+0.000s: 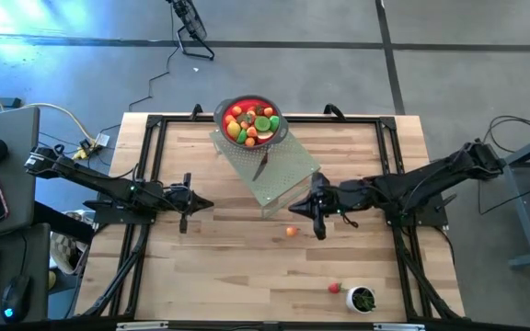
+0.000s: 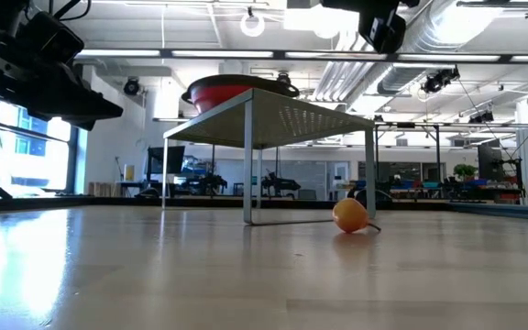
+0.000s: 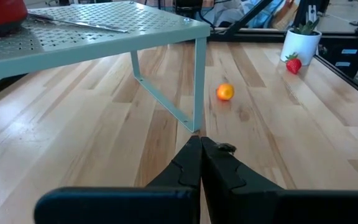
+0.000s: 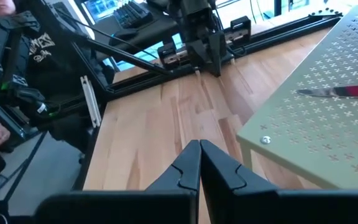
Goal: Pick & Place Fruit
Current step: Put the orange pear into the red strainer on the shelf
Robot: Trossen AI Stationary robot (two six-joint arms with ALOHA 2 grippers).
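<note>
Red bowl of fruit, no legible writing; sleeve print unreadable.

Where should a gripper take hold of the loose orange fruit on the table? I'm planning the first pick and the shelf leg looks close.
Grip the orange fruit across its round middle, coming straight down from above. It lies alone on bare wood, apart from the perforated shelf leg, so the fingers likely have room either side. The right gripper, now shut, is nearest.

Overhead camera looks straight down; low one sits at tabletop level; both share the orange fruit.
</note>
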